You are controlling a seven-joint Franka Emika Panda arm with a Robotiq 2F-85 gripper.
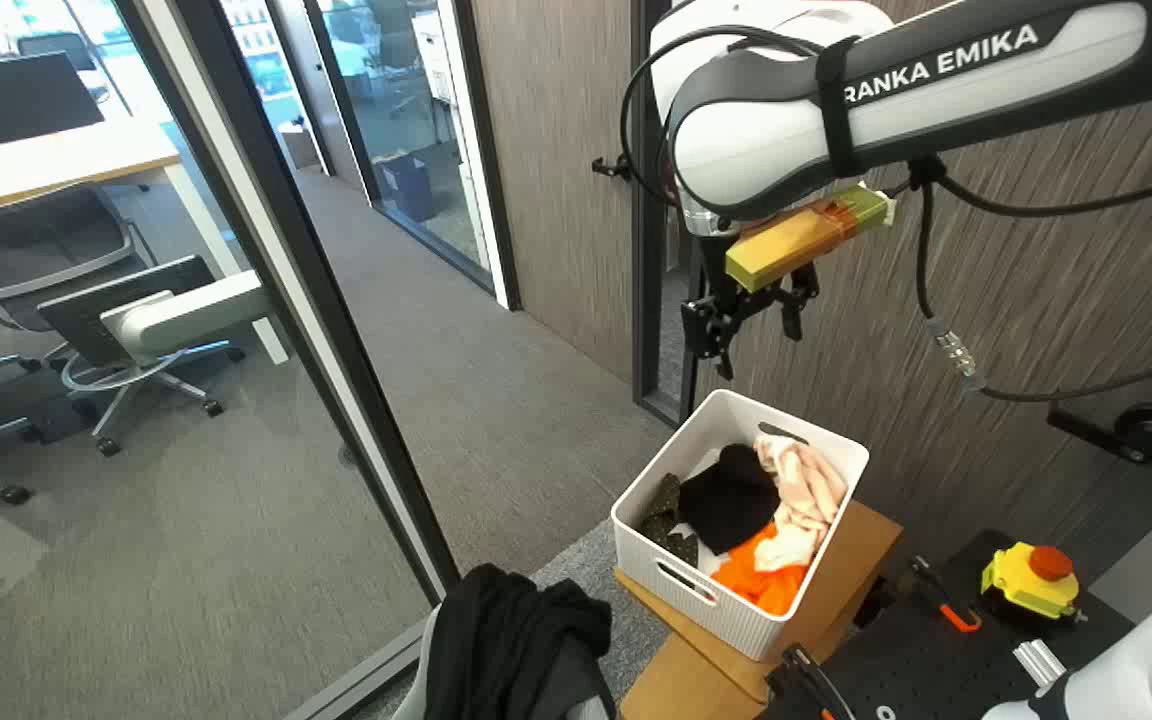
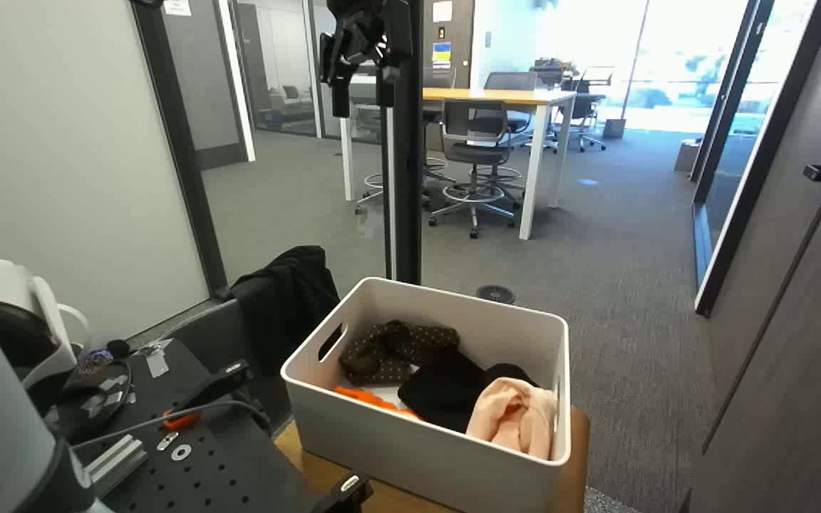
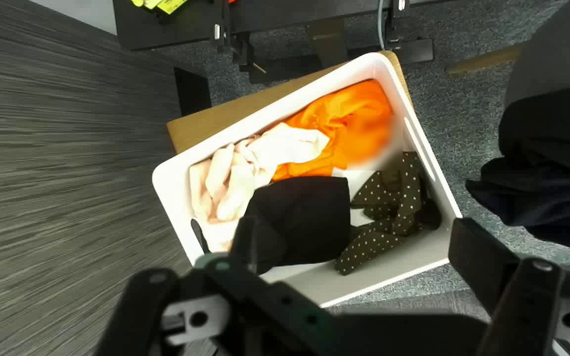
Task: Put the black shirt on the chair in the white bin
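The black shirt (image 1: pixel 506 640) lies draped over the grey chair (image 2: pixel 214 335). It also shows in an exterior view (image 2: pixel 289 288) and at the right edge of the wrist view (image 3: pixel 557 173). The white bin (image 1: pixel 751 622) stands beside the chair; it shows in an exterior view (image 2: pixel 417 456) and in the wrist view (image 3: pixel 394 267). It holds pink, orange, black and dark dotted cloths. My gripper (image 1: pixel 759 347) is open and empty, high above the bin's far side. It shows in an exterior view (image 2: pixel 363 103) and in the wrist view (image 3: pixel 354 240).
The bin rests on a wooden stand (image 1: pixel 861 550). A black perforated table (image 2: pixel 218 470) with clamps and a yellow emergency stop (image 1: pixel 1031 580) is beside it. A wood-grain wall (image 3: pixel 57 188) is close by. A glass partition post (image 2: pixel 403 178) stands behind the chair and bin.
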